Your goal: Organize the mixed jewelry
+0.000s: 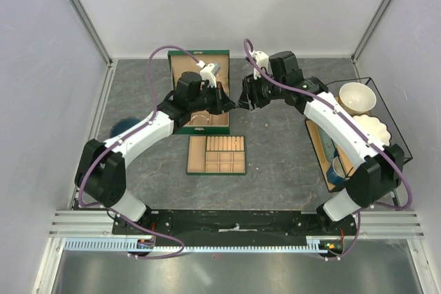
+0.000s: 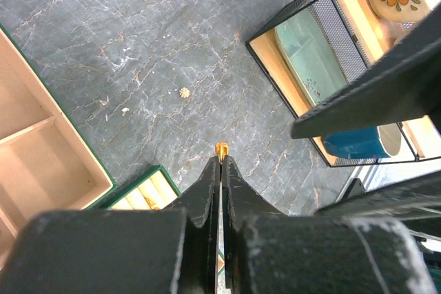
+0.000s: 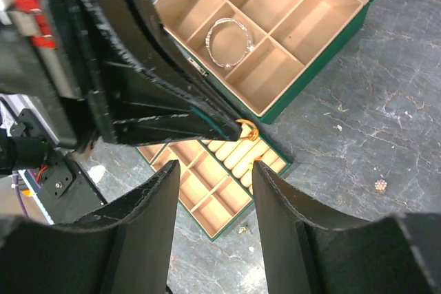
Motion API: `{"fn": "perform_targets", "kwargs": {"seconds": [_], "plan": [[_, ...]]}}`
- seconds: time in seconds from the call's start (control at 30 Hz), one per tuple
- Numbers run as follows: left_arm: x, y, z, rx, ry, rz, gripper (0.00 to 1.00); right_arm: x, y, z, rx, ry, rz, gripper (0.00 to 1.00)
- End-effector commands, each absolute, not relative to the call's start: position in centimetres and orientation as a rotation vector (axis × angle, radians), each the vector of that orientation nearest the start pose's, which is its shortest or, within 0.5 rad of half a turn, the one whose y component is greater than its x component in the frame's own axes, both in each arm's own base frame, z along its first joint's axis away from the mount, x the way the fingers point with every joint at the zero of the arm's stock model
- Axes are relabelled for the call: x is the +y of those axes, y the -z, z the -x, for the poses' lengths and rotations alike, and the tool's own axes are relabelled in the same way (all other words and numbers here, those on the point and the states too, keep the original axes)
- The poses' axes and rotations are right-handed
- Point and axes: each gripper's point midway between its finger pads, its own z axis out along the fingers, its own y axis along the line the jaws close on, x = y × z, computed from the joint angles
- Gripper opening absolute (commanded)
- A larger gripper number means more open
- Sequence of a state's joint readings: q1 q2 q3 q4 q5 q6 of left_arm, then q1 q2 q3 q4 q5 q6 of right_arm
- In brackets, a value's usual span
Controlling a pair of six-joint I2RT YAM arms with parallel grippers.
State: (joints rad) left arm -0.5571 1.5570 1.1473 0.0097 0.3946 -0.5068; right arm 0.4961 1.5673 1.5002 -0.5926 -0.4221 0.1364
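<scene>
Left gripper clamped a small gold ring at its tips; right gripper spread wide, just right of it.

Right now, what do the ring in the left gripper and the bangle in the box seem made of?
The ring in the left gripper looks like polished gold-coloured metal: yellow, glinting; plated or solid is unclear. The bangle looks like thin shiny silver-coloured wire, lying in one compartment of the box.
</scene>
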Motion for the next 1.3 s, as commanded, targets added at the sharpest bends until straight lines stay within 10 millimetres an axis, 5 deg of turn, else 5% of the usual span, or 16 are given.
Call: {"fn": "perform_targets", "kwargs": {"seconds": [0.0, 0.4, 0.6, 1.27], "plan": [[-31.8, -23.5, -34.8, 1.982, 1.084, -0.409, 0.02, 26.9, -27.2, -32.6, 2.111, -0.852, 0.688, 0.55], [-29.0, -28.5, -30.5, 1.704, 1.6, -0.589, 0.01, 25.7, -27.6, -32.0, 2.018, -1.102, 0.667, 0.5], [-28.9, -29.3, -29.1, 1.635, 1.681, -0.645, 0.01, 27.7, -28.4, -30.6, 1.938, -1.369, 0.709, 0.49], [-29.0, -29.4, -29.1, 1.631, 1.707, -0.62, 0.02, 28.7, -30.6, -31.1, 1.8, -1.478, 0.637, 0.41]]}}
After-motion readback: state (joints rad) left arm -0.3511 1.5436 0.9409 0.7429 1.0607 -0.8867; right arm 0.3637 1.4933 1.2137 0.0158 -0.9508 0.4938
